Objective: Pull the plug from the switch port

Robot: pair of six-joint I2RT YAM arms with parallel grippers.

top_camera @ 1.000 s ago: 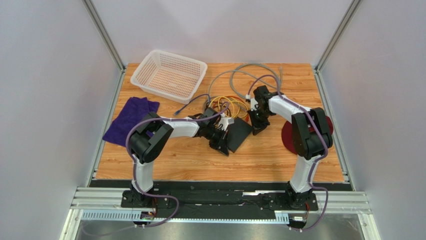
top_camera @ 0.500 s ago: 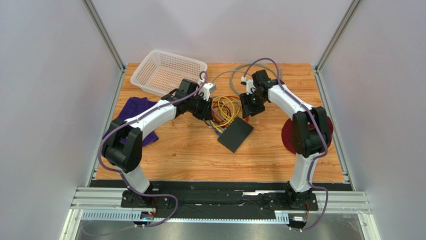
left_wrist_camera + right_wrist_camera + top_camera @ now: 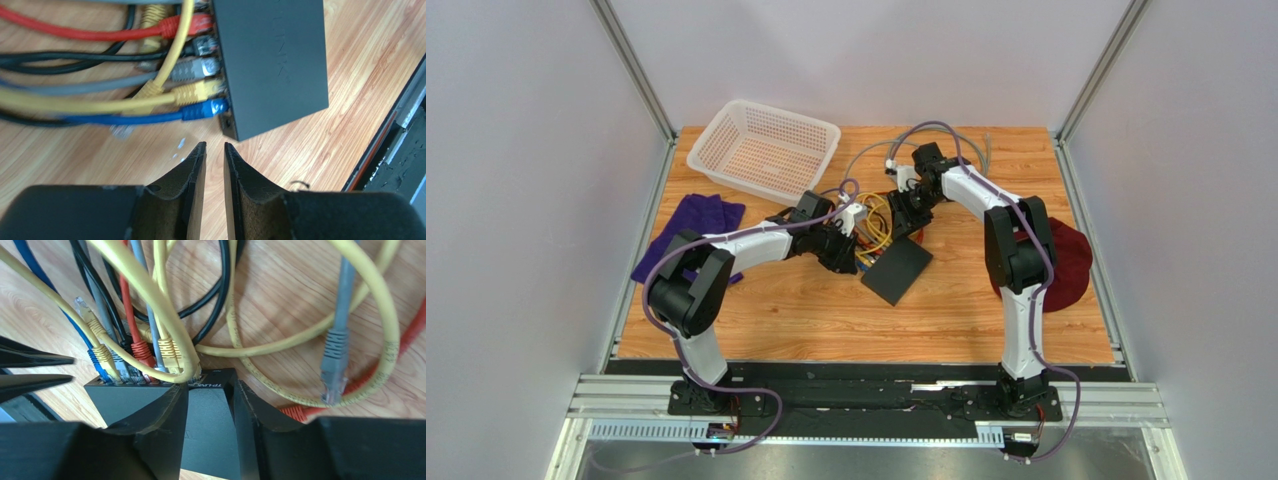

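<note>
The black switch (image 3: 896,270) lies flat mid-table, its socket edge facing back-left. Blue (image 3: 205,109), yellow (image 3: 197,91), grey (image 3: 195,67) and red (image 3: 187,25) plugs sit in its ports. My left gripper (image 3: 215,146) is low over the wood just short of the blue plug and the switch's (image 3: 272,55) corner, jaws a narrow gap apart and empty; it also shows in the top view (image 3: 851,250). My right gripper (image 3: 210,385) is open over the switch's (image 3: 207,425) top near its far end, holding nothing; it also shows in the top view (image 3: 913,218).
Tangled yellow, black, grey and red cables (image 3: 876,215) lie behind the switch. A loose grey plug (image 3: 334,365) rests on the wood. A white mesh basket (image 3: 764,150) stands at back left, a purple cloth (image 3: 688,232) at left, a dark red cloth (image 3: 1066,262) at right.
My left gripper swung back from near the basket down to the switch's socket edge. My right gripper shifted a little left and its arm swung in.
</note>
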